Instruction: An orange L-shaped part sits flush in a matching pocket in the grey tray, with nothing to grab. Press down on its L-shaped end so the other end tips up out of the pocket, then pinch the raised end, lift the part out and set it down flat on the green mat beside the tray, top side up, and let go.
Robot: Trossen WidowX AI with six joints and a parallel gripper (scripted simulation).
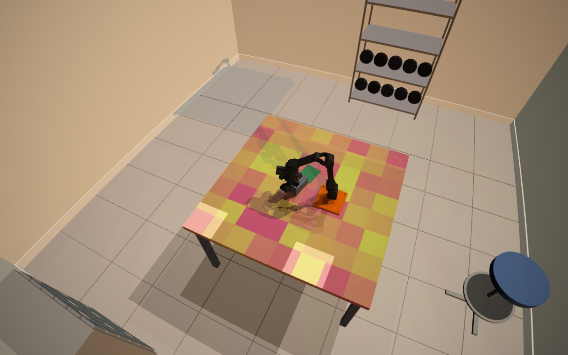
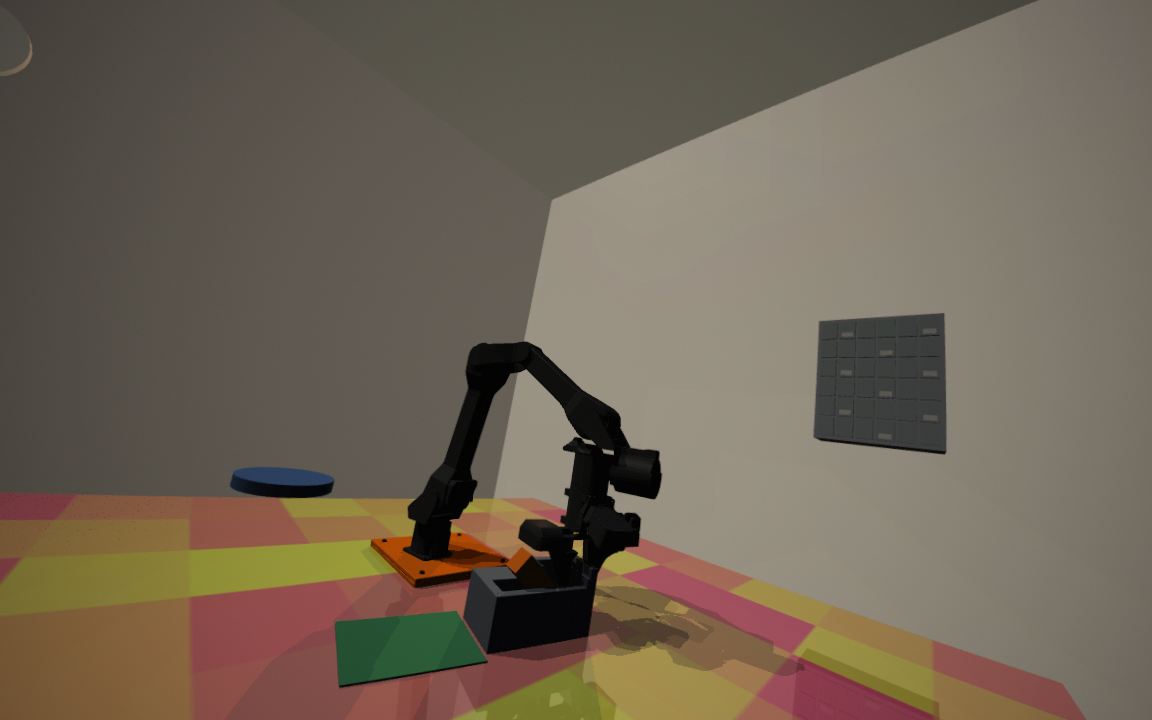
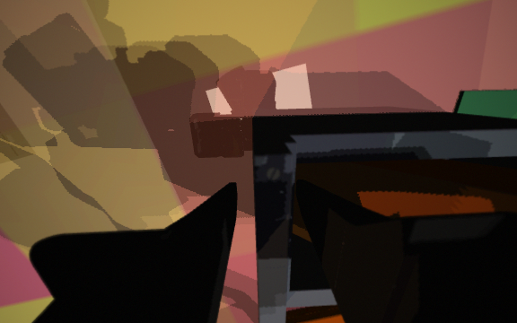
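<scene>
Landmark: grey tray (image 2: 526,617), a dark block on the checkered table (image 2: 115,573).

Gripper (image 2: 567,565) is down at the tray's far end, the end away from the green mat (image 2: 405,646). Fingers point straight down into the top of the tray. Jaws stand partly spread, with a gap between them, and grip nothing. In the wrist view one finger (image 3: 182,251) hangs outside the tray's end wall, over the table; the other finger (image 3: 375,251) is inside the pocket, on the orange part. The wall of the tray (image 3: 274,215) runs up between the two.

Orange L-shaped part (image 2: 527,567) is in the tray, tilted. In the exterior view the end nearer the arm's base plate (image 2: 437,557) stands up above the tray's rim, a brown-orange wedge; the end under the gripper is down in the pocket. In the wrist view the part (image 3: 420,204) shows as an orange face sloping inside the pocket, mostly in shadow. Cannot tell whether the inner finger is touching it or just above.

Green mat lies flat on the table just beside the tray, on the side toward the exterior camera's left. Nothing on it.

Top view: the gripper (image 1: 289,185) covers most of the tray (image 1: 300,184); the mat (image 1: 311,173) shows just beyond, between tray and arm.
</scene>
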